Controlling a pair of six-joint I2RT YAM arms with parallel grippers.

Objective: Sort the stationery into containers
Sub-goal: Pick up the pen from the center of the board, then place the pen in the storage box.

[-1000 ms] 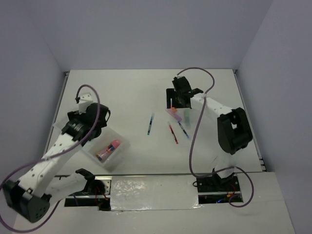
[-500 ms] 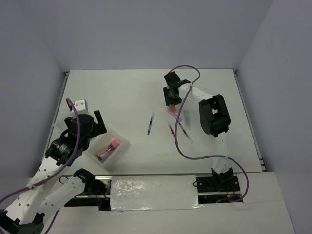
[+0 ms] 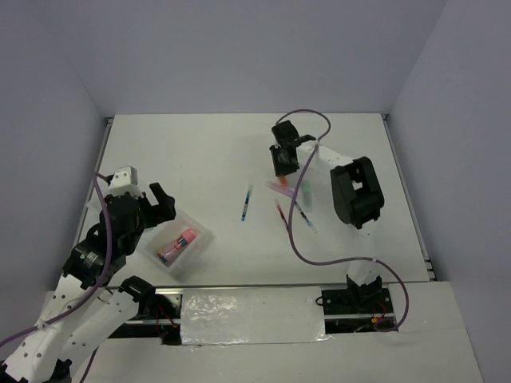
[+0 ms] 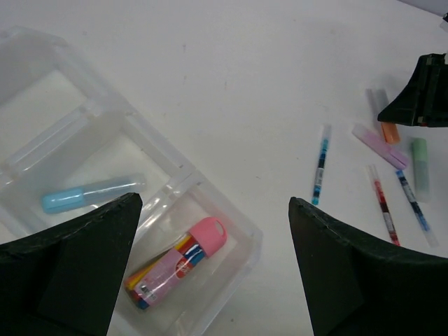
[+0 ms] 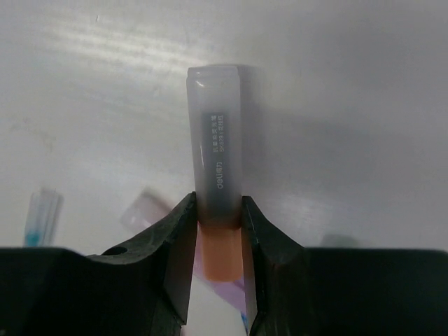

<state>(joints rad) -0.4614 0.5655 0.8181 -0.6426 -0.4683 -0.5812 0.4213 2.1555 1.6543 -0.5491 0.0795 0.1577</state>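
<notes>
The right claw (image 5: 217, 207) is pinching the orange highlighter (image 5: 217, 133), whose long axis is running straight out between the fingers (image 5: 178, 252). The left claw (image 4: 213, 204) is hovering spread.

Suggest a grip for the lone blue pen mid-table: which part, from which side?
Take the lone blue pen at mid-barrel, straight down from above, jaws across its width. It lies flat on the table, so a side approach likely finds nothing to pinch; it is long and thin, so a centre grip should keep it level. Nothing lies right beside it.
</notes>
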